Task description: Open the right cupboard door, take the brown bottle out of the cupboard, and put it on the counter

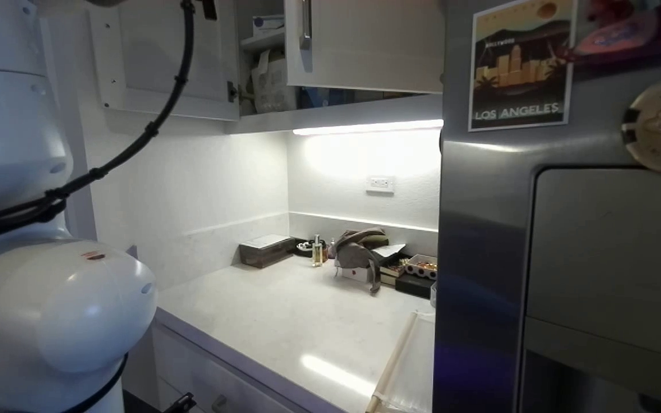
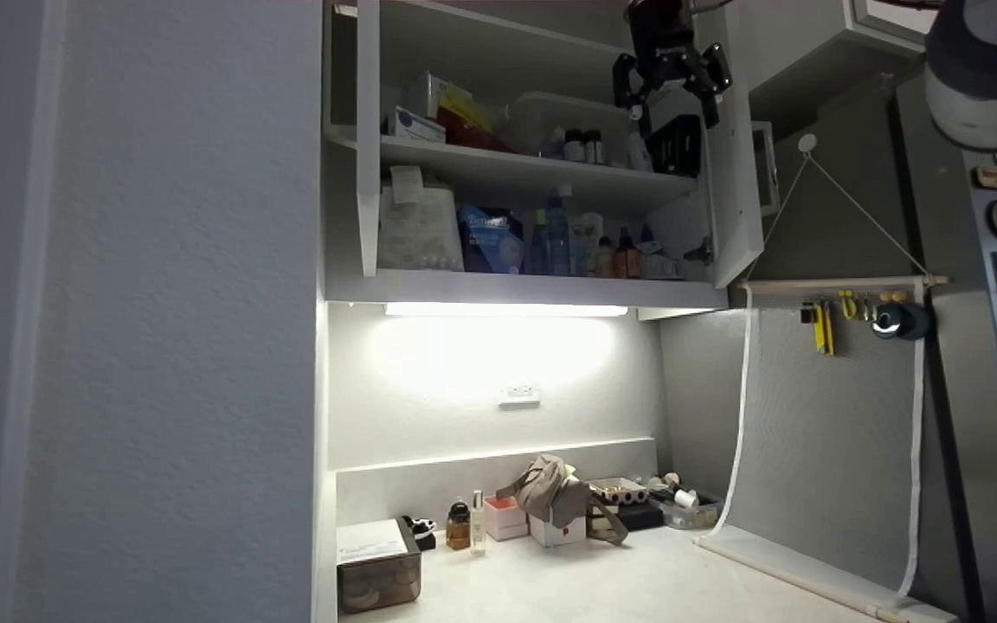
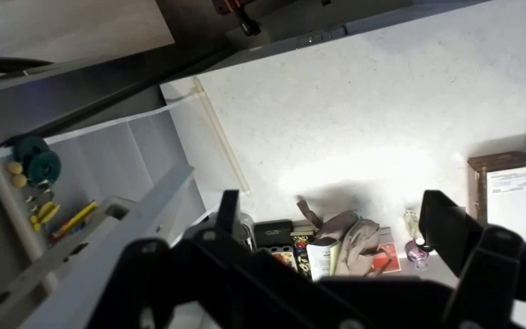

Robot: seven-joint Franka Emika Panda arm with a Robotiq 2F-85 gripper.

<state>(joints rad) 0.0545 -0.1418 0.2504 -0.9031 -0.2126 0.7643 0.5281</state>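
The right cupboard door stands open in both exterior views; it is the handled white panel. Its edge shows at the left of the wrist view. The cupboard is open, its shelves full of small things. A brown bottle with a dark cap stands on the lower shelf toward the right. My gripper points down by the upper shelf, beside the right door's inner side, above the bottle. It is open and empty, fingers wide apart in the wrist view. The white counter lies below.
The left door is open too. On the upper shelf stand dark bottles and a black box. On the counter are a brown box, an amber bottle and a grey-brown bag. A hanging organizer is at the right.
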